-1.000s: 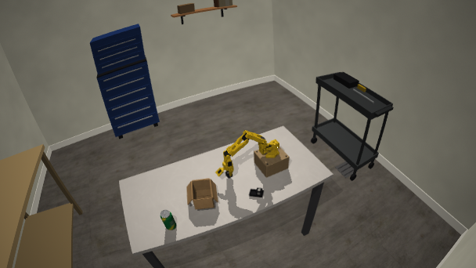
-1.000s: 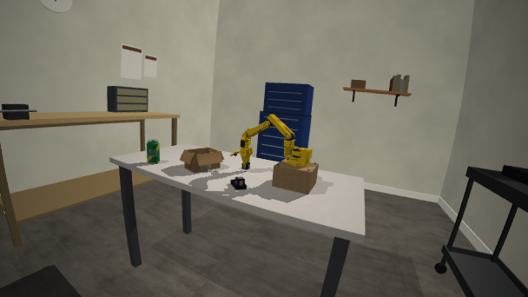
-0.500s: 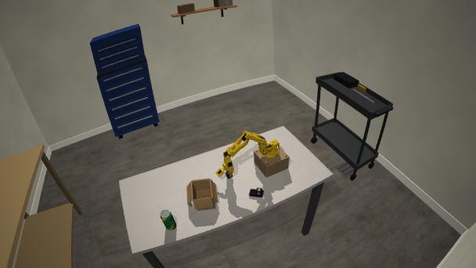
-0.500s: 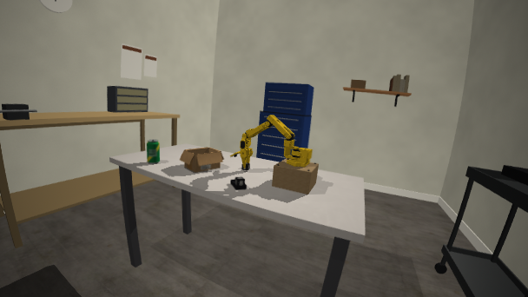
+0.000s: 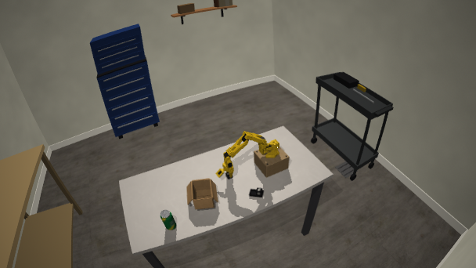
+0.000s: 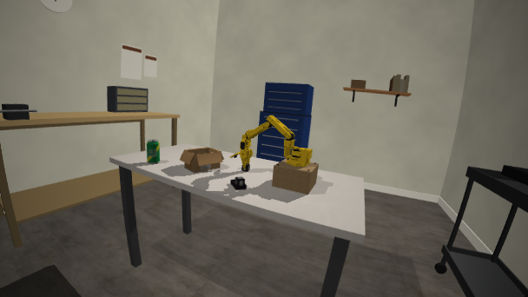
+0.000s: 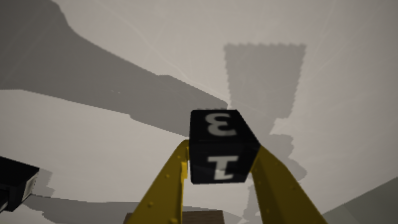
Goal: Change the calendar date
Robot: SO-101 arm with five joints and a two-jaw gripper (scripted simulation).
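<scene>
My gripper (image 7: 222, 165) (image 5: 228, 175) (image 6: 246, 167) is shut on a black number cube (image 7: 221, 145). The cube's faces toward the wrist camera read 3 and 1, both upside down in that view. The cube hangs just above the white table (image 7: 100, 145) (image 5: 156, 188) (image 6: 304, 204). The black calendar tray (image 5: 254, 192) (image 6: 238, 187) (image 7: 15, 182) sits on the table, in front of the arm's base, apart from the gripper. In the wrist view only its corner shows at the lower left. I cannot read its front.
An open cardboard box (image 5: 202, 193) (image 6: 201, 158) stands left of the gripper. A green can (image 5: 168, 219) (image 6: 153, 151) stands near the table's left end. The arm's base rests on a brown block (image 5: 272, 162) (image 6: 295, 175).
</scene>
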